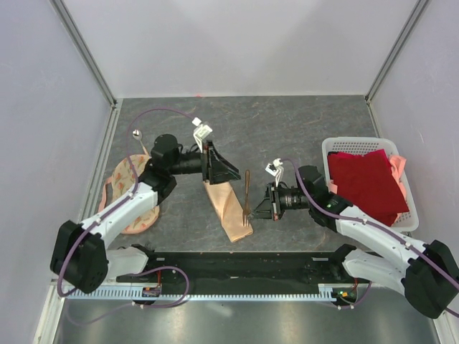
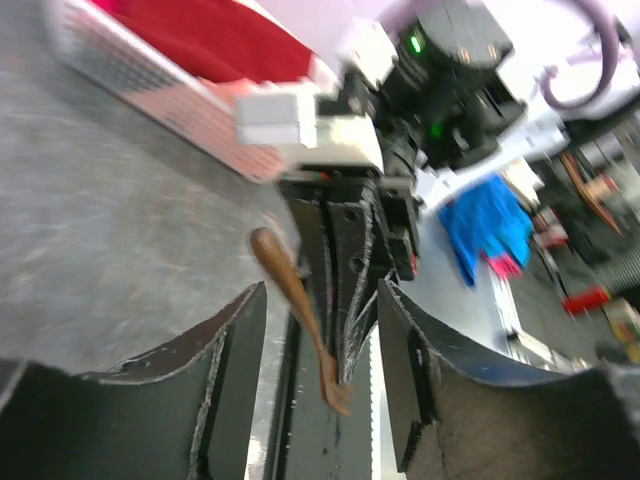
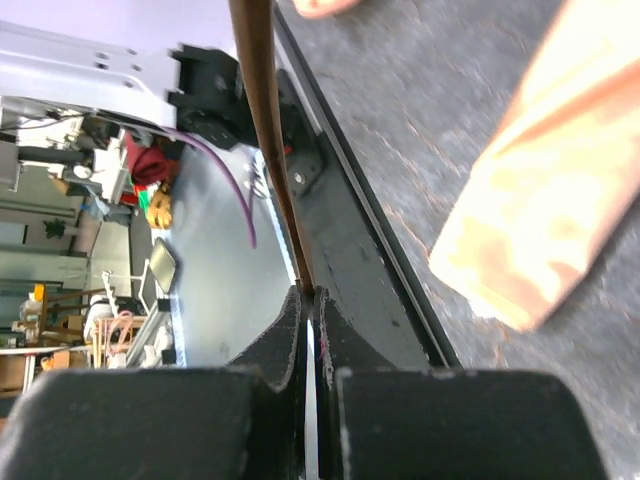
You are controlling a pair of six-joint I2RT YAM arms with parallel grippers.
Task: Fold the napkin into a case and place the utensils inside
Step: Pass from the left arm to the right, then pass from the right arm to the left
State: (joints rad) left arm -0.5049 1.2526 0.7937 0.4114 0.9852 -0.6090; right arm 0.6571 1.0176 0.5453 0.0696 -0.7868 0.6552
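The napkin is folded into a narrow peach-orange case (image 1: 229, 209) that lies on the table between the arms; it also shows in the right wrist view (image 3: 545, 200). My left gripper (image 1: 219, 169) is open and empty over the case's far end, its fingers (image 2: 235, 350) apart in the left wrist view. My right gripper (image 1: 257, 206) is shut on the thin brown stick utensil (image 1: 247, 195) and holds it beside the case's right edge. The stick also shows in the left wrist view (image 2: 288, 292) and the right wrist view (image 3: 262, 130). The silver spoon (image 1: 137, 134) lies at the far left.
A round cream cloth with orange print (image 1: 128, 195) lies at the left, partly under my left arm. A white lattice basket (image 1: 337, 147) with a dark red cloth (image 1: 369, 183) stands at the right. Walls enclose the table at the back and sides.
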